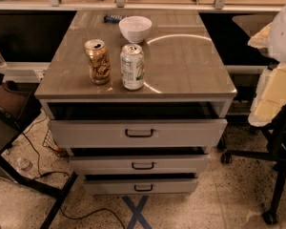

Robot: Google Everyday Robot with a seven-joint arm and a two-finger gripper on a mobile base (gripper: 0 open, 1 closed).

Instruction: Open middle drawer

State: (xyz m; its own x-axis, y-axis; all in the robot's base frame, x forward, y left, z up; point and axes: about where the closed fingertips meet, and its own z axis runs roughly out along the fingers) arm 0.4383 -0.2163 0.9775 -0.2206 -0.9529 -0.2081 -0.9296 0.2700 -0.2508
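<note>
We see only part of our body. The pincer (269, 80) sits at the far right edge of the view, about mid-height, close to the camera and cut off by the border. The white rounded shell of the arm (285, 25) is above it, with pale yellow parts below slanting down and left. It's held in the air, touching nothing we can make out.

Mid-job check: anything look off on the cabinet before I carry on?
All three drawers are closed, with dark gaps above each front: no drawer sticks out further than the others. The brown can, white can and bowl stand upright, nothing spilled. The gripper hangs at the right edge, clear of the drawers.
</note>
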